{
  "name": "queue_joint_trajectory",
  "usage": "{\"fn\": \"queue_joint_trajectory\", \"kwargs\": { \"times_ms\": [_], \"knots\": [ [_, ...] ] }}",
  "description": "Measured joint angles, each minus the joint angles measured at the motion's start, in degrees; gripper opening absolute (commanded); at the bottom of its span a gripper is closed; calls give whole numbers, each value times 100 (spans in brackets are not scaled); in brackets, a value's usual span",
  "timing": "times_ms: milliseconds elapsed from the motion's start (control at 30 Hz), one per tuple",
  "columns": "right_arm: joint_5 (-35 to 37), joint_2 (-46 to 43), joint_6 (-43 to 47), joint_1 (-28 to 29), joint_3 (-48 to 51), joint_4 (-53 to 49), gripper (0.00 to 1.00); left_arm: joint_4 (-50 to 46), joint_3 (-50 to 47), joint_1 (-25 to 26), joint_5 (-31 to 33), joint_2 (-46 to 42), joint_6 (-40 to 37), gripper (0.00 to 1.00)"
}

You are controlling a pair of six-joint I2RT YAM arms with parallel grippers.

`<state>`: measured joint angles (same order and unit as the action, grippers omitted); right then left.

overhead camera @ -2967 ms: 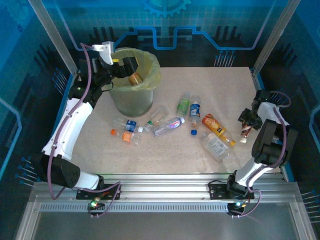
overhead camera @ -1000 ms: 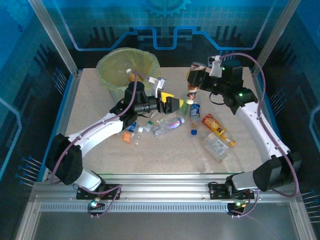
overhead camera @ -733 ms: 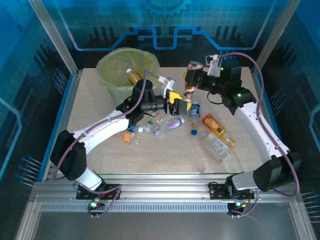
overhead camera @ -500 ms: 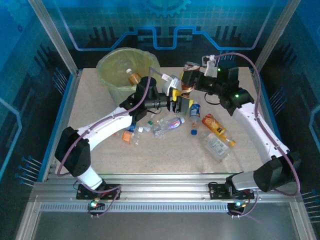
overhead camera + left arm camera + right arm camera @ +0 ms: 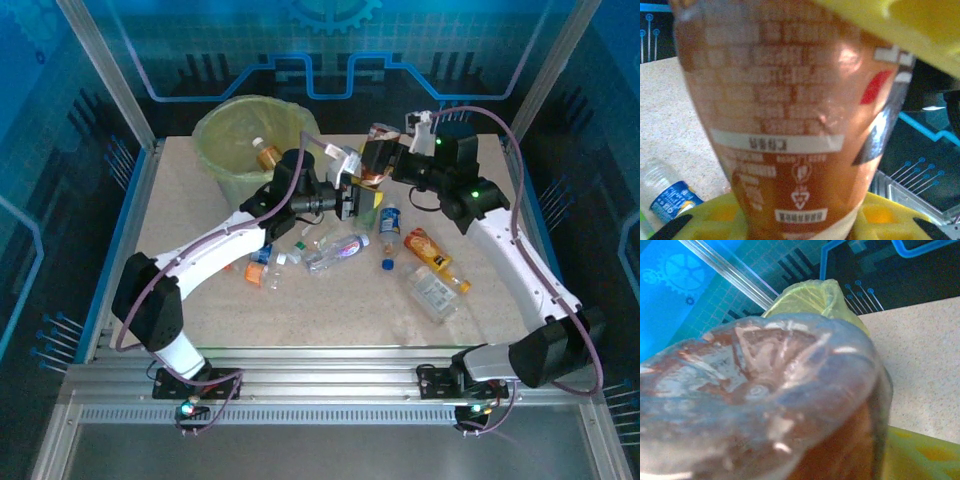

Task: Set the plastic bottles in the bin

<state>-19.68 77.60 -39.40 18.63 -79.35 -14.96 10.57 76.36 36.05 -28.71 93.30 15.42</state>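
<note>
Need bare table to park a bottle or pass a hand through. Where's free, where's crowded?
Free: the near strip of table between the loose bottles and the front rail; the left margin beside the bin. Crowded: the middle, bottles scattered from left arm to right arm, with the left tool and right tool both at a brown bottle above them.

Even overhead light is giving you a sharp top view with soft shadows on the bench (image 5: 330, 300), while the brown bottle (image 5: 785, 125) is sitting out of focus against both wrist lenses, catching white glare.
</note>
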Motion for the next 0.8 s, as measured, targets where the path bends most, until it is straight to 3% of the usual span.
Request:
{"fn": "queue_joint_trajectory", "kwargs": {
  "times_ms": [333,800],
  "knots": [
    [175,-267,474,48,-345,-601,100,-431,0,52,457,-369,-79,0],
    [1373,-1521,1003,44,-474,-1388,100,-1604,179,-835,1344,-879,-87,0]
  ]
}}
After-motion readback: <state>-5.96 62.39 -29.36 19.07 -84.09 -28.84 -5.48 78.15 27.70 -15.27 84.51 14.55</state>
